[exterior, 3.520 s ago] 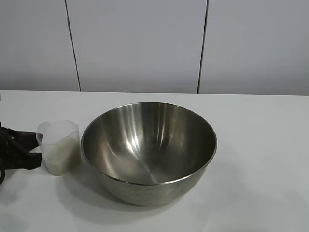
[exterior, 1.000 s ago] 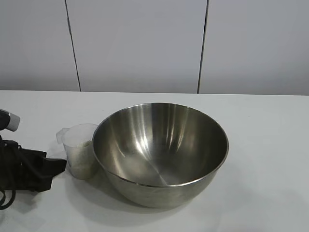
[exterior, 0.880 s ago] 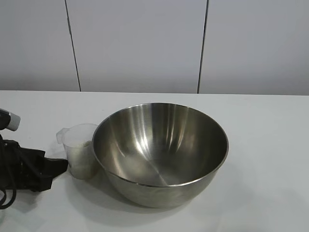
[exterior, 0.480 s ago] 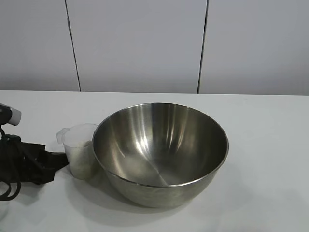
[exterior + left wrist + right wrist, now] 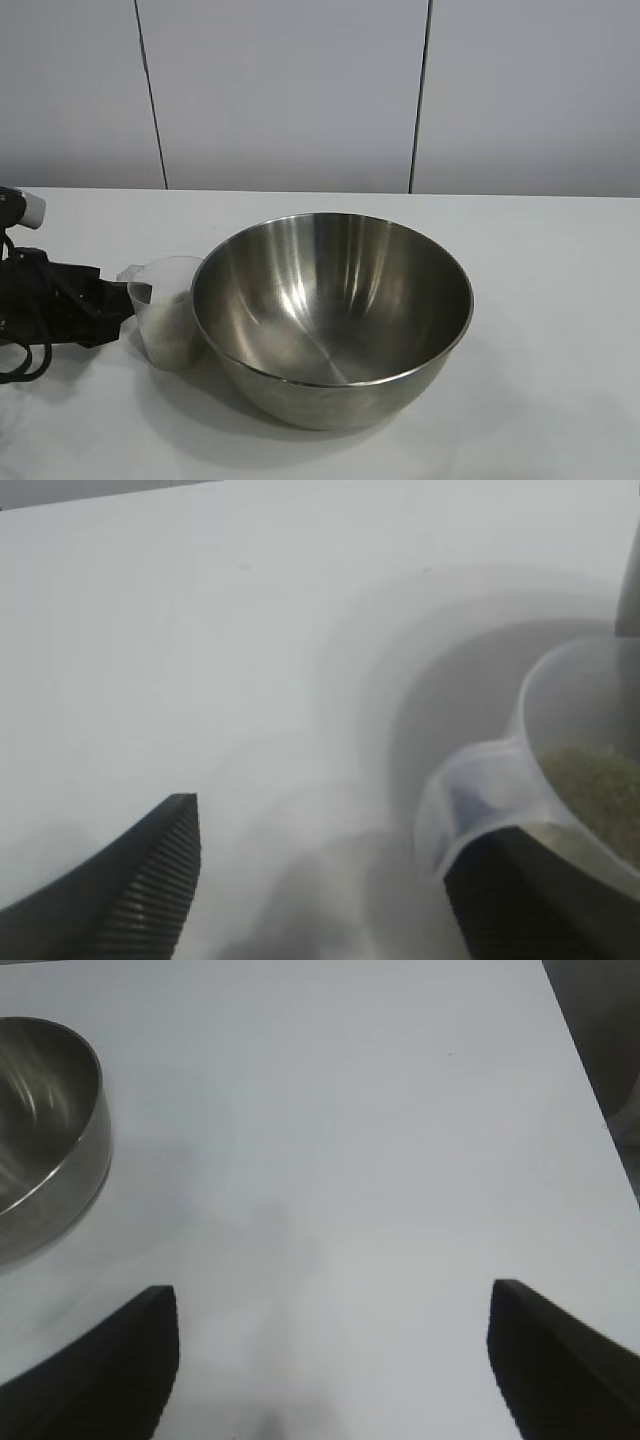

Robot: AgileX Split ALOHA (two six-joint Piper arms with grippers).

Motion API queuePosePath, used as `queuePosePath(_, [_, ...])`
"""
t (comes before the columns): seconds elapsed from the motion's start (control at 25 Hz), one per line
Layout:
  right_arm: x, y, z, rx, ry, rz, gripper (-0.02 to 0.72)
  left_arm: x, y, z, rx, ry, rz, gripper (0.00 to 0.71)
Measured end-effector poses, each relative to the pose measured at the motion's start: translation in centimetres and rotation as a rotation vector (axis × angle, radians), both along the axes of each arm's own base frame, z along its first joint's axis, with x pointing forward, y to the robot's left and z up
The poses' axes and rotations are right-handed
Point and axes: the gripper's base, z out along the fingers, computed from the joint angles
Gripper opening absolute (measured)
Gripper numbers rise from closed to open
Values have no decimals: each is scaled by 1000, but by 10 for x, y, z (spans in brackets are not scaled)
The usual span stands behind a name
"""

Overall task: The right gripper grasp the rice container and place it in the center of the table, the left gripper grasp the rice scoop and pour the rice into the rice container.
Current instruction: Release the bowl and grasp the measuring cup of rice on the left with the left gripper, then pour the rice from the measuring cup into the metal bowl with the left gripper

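Exterior view shows the rice container [image 5: 332, 315] already standing near the middle of the table [image 5: 540, 300], so the first half of the task looks done and the step in hand is the left pincer [image 5: 118, 308] taking the rice scoop [image 5: 165, 312]. The scoop stands upright on the table, touching or just beside the container's left wall, with rice [image 5: 172, 335] filling its lower part. The left pincer reaches in from the left edge, its tips at the scoop's handle side. In the left wrist view one finger sits right under the scoop's handle while the other finger [image 5: 150, 880] stands well apart from it, so the pincer is open around nothing yet, and no grip on the scoop shows. The right pincer [image 5: 330, 1360] hangs open and idle over bare table, the container off to one side of it. My reading is that the next move calls for centring the scoop between the fingers, closing firmly on its thin walls, then lifting clear of the container's rim before tipping the scoop over it
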Motion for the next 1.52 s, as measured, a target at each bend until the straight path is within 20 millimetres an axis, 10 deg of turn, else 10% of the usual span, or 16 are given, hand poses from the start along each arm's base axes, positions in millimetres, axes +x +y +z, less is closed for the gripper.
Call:
queuePosePath(0.24, [0, 0, 0, 0, 1, 0, 578, 0, 0, 0, 1, 0, -2, 59])
queuePosePath(0.72, [0, 0, 0, 0, 1, 0, 578, 6, 1, 31, 16, -117, 4, 8])
queuePosePath(1.04, [0, 0, 0, 0, 1, 0, 578, 25, -4, 96, 176, -232, -30, 8])
queuePosePath(1.52, [0, 0, 0, 0, 1, 0, 578, 13, -119, 192, 676, -334, -415, 8])
